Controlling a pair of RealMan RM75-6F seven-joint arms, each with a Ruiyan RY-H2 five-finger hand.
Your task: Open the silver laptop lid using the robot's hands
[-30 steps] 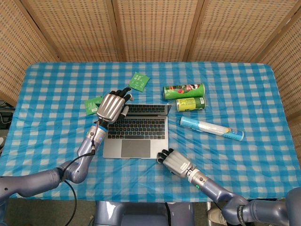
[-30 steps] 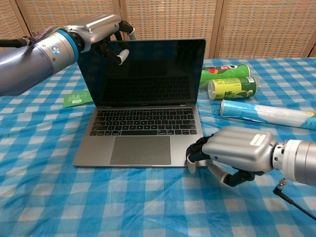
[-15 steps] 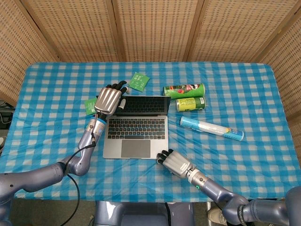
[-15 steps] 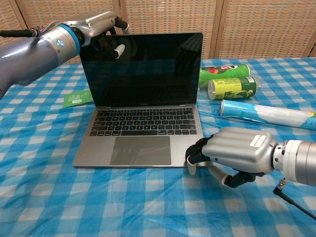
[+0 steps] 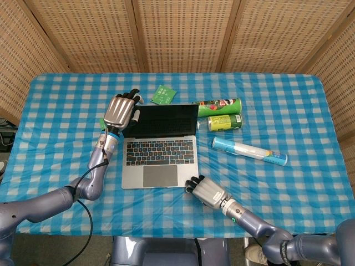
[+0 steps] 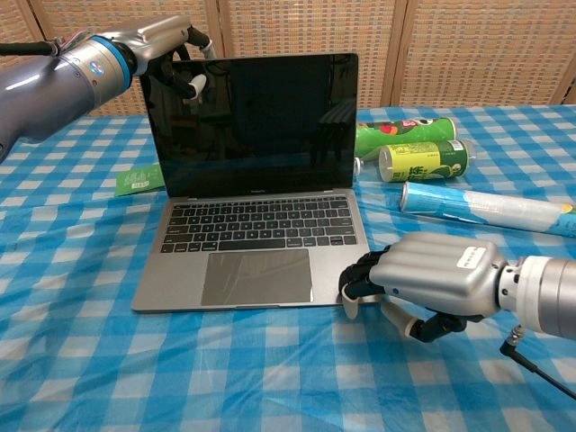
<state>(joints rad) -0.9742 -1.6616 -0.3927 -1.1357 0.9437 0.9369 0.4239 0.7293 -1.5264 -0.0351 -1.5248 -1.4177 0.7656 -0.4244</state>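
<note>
Nearest, at about five o'clock from the laptop (image 6: pixel 247 216): right hand (image 6: pixel 427 283), fingers curled down at the front right corner of the base, apparently bracing it on the checked tablecloth (image 6: pixel 81 360), nothing gripped inside. Mid-table, a little left of centre: the silver laptop itself, base flat, keyboard and trackpad fully exposed, dark screen (image 5: pixel 162 120) standing near upright, perhaps leaning slightly back. Further off, at about eleven o'clock from the laptop: left hand (image 5: pixel 119 111), fingers at the top left corner of the lid, seemingly hooked over its edge; true grip or mere touch, cannot tell. Off at two to three o'clock: two green cans (image 5: pixel 217 106) and a blue tube (image 5: pixel 249 151) lying on their sides, apart from the laptop; a green packet (image 5: pixel 163 94) beyond the lid at twelve o'clock. By the look of it, task essentially done: lid raised to a working angle. Left, at most: a small last tilt back, then release of both hands.
</note>
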